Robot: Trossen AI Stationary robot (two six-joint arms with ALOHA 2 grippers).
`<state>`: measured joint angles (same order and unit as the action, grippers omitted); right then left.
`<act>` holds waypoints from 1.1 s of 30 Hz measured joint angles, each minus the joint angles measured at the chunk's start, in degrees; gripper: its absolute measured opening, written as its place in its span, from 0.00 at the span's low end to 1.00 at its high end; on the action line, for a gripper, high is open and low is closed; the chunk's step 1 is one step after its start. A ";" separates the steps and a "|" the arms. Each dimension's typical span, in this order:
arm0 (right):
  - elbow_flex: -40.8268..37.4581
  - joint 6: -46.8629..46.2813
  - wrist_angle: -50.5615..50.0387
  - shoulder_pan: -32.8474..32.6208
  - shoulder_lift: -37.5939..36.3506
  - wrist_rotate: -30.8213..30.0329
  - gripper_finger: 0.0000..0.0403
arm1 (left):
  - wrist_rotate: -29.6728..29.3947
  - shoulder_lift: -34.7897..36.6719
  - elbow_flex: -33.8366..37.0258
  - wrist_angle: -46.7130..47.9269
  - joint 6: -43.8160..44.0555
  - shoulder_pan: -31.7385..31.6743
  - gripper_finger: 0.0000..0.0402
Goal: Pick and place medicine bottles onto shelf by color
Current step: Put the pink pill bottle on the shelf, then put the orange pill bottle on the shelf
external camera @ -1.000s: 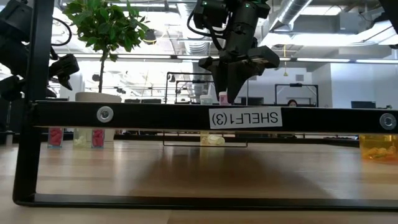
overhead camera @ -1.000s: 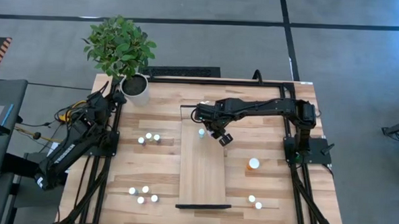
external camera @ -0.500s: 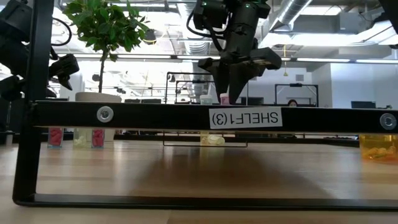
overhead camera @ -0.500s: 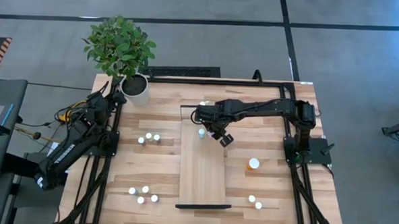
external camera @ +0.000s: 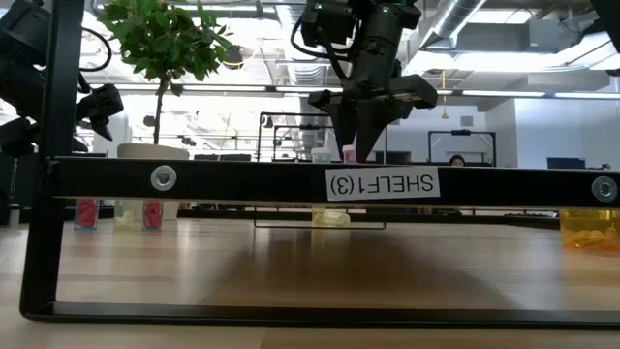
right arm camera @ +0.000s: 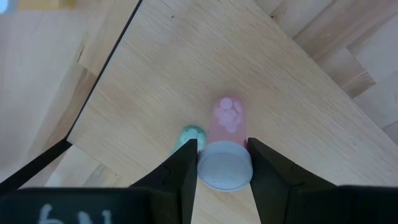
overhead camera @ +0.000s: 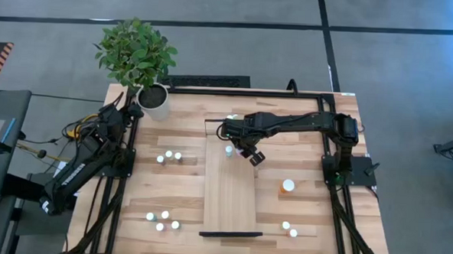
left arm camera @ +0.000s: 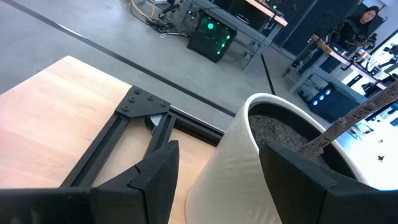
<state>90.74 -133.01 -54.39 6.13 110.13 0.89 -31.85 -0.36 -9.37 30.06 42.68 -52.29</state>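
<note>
Right wrist view: a pink bottle (right arm camera: 225,149) stands upright, white cap up, on the shelf (overhead camera: 229,190) near its far end. A tiny green bottle (right arm camera: 188,136) stands just beside it. The right tool (right arm camera: 222,163) is nearly closed around the pink bottle's cap. The left tool (left arm camera: 214,171) waits open by the plant pot (left arm camera: 249,162).

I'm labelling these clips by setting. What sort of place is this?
Probably a robotics lab or open workshop, not a pharmacy. Exposed ducts run under the ceiling, desks with monitors fill the room behind, and the table stands on a bare grey floor with taped lines.
</note>
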 joint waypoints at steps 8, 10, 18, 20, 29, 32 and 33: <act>0.15 0.02 0.33 0.33 0.92 0.87 0.36 | 0.00 -0.02 0.02 0.00 0.00 -0.01 0.52; 0.29 0.02 0.89 0.37 1.67 1.68 0.36 | 0.00 -0.01 0.01 0.00 0.00 -0.01 0.52; 0.24 0.33 1.03 0.39 1.88 2.23 0.36 | -0.01 0.00 0.02 0.00 0.00 -0.02 0.52; 0.20 1.47 0.94 0.69 1.84 2.24 0.36 | -0.01 -0.02 0.02 0.00 0.00 0.00 0.52; -0.08 4.41 0.60 0.87 2.16 2.30 0.51 | 0.00 -0.01 0.02 0.00 0.00 -0.01 0.52; 0.13 5.42 0.27 0.72 2.14 2.32 0.58 | -0.01 0.00 0.02 0.00 0.00 0.00 0.52; 0.51 5.44 -0.07 0.68 2.14 2.39 0.60 | -0.01 -0.02 0.01 0.00 0.00 0.00 0.52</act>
<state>91.25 -127.57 -54.46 6.81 112.27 3.28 -31.86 -0.38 -9.36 30.06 42.68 -52.29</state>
